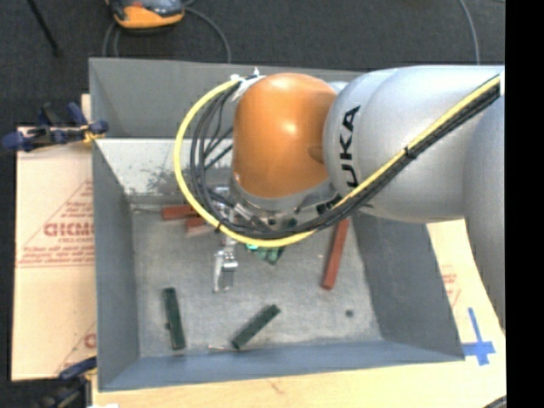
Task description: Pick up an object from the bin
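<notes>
Hovering: gripper (225, 272) hangs low over a bare patch of floor in the grey bin (115, 253), left of centre, below the orange wrist cover (276, 134).
Pincer state: cannot tell whether apart or together; the tip reads as one pale metal shape from this angle.
Load: no bin thing is seen in its grasp.
Nearest candidate A: short red-brown piece (181, 214), above-left of the gripper and partly hidden under the wrist and cables.
Nearest candidate B: tilted dark green bar (256, 326), lying flat near the front wall, below-right of the gripper and apart from it.
Candidate C: upright dark green bar (173, 318), front-left, also apart from the gripper.
Candidate D: long red-brown bar (334, 255), right of centre, its upper end under the arm.
Unclear item: small green bit (270, 253) at the wrist's lower edge; robot part or bin thing, cannot say.
Done so far (judgement): arm is inside the bin and down near the floor.
Left (judgement): the whole pick, meaning settle on one piece, close on it, and lift it clear of the walls.
Target (judgement): not fixed by this view; the gripper sits directly above none of the four.
</notes>
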Action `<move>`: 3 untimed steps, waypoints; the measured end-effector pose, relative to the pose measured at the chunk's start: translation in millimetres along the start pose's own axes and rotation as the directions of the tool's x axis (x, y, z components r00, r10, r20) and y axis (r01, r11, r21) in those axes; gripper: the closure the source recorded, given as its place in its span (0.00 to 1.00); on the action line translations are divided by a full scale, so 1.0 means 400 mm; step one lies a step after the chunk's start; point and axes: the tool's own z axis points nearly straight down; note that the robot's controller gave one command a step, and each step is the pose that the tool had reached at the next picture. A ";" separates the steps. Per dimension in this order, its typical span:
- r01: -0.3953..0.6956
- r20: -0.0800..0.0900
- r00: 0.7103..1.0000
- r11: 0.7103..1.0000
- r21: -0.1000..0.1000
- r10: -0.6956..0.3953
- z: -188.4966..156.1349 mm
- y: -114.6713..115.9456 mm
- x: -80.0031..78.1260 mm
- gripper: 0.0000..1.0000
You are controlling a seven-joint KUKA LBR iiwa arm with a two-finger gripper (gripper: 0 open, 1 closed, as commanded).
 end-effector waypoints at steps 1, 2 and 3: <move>-0.004 0.008 1.000 1.000 -0.001 0.004 -0.011 -0.002 -0.004 0.00; 0.103 0.014 0.995 0.995 -0.002 -0.103 0.034 -0.054 0.021 0.00; 0.222 0.013 0.975 0.975 0.003 -0.222 0.183 -0.142 0.030 0.00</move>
